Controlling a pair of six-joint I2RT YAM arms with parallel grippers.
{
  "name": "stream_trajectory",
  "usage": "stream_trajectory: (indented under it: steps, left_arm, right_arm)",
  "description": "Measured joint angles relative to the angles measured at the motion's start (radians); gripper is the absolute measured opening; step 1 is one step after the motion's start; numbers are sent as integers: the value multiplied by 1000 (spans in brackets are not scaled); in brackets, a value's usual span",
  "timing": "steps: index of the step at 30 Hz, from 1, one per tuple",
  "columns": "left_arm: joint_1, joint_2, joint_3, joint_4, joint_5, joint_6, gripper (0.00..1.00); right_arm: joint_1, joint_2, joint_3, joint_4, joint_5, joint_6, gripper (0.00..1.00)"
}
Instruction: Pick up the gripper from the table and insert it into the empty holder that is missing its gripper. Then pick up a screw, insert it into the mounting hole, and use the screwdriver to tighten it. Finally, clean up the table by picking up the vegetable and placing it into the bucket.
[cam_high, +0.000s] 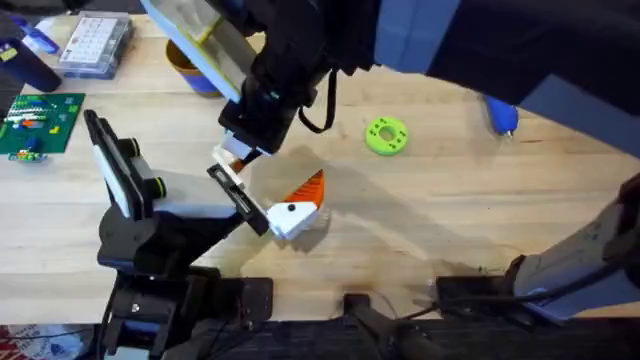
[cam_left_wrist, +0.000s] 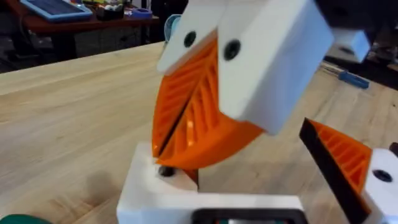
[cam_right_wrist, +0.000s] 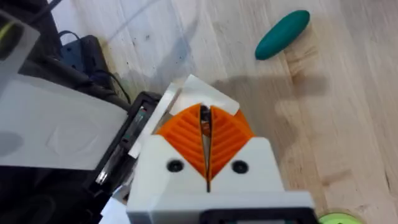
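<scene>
At the far left of the desk (cam_high: 420, 230) lie a green circuit board (cam_high: 35, 120) and, behind it, a clear compartment box (cam_high: 95, 45). My left arm (cam_high: 130, 190) reaches rightward from the desk's near left, with the holder (cam_high: 232, 195) at its tip. The bucket (cam_high: 185, 65) stands behind the left arm, partly covered by the right arm, which reaches across from the upper right.

The right pincer (cam_high: 237, 160) hangs over the far end of the holder. Its 2 orange pads (cam_right_wrist: 186, 134) are pressed together, with only a thin dark line between them. I cannot tell whether anything is pinched there. Their tips touch the white block of the gripper (cam_left_wrist: 186, 199), beside a small dark hole in its top. The block sits at the black rail. Its orange wedge is mostly hidden.

Just right of this, the twin finger (cam_high: 295, 210) sits on the rail's other end. Further right lie a green spool (cam_high: 386, 136) and then the screwdriver (cam_high: 500, 115), near the far edge. The teal vegetable (cam_right_wrist: 283, 34) lies on bare wood, well apart from the left arm.
</scene>
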Motion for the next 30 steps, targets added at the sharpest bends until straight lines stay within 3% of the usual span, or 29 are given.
stream_trajectory:
  steps: [10,14,25,28,30]
  left_arm:
    - [0,0,0,0,0,-3,990]
    - [0,0,0,0,-2,-3,990]
    - [0,0,0,0,-5,-2,990]
    - [0,0,0,0,-5,-3,990]
    - [0,0,0,0,-5,-3,990]
  right_arm:
    - [0,0,0,0,0,0,11]
    - [0,1,0,-2,-5,2,85]
    - [0,1,0,-1,-15,9,135]
    - [0,1,0,-1,-16,13,227]
    - [-2,1,0,0,-16,13,394]
